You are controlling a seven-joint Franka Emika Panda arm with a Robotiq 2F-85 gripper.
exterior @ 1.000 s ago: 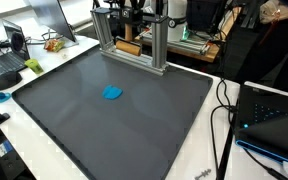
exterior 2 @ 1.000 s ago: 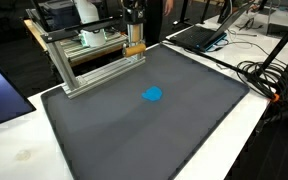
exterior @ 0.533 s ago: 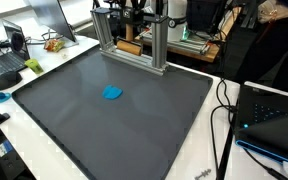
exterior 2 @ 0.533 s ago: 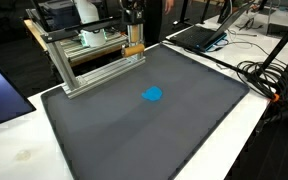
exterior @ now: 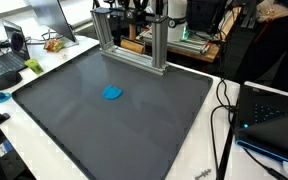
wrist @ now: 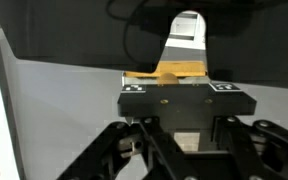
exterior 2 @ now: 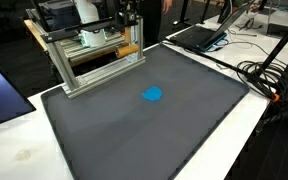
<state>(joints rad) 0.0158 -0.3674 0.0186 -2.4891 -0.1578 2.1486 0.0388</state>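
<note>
The dark grey mat point(exterior: 104, 110) fills most of both exterior views and spreads out well below and in front of the pincer point(exterior 2: 132, 22), its far edge running under the metal frame point(exterior 2: 89, 60) that stands just beside and beneath the pincer. That frame, built of aluminium bars, hides much of the arm, so only dark shapes show above its top rail point(exterior: 134, 10). The pincer hangs at the frame's upper end, and its jaws stand about half open; in the wrist view it clamps a wooden roller point(wrist: 180, 72), whose tan edge peeks out past the gripper body, the rest hidden by the black housing point(wrist: 184, 100). In an exterior view the roller shows plainly beside the frame post. Laptops point(exterior: 6, 55) lie well apart, off the mat, partly cut off by the picture's edge. Smallest is the blue object point(exterior 2: 153, 95), lying alone on the mat, well apart from the pincer; its shape is too small to tell.
</note>
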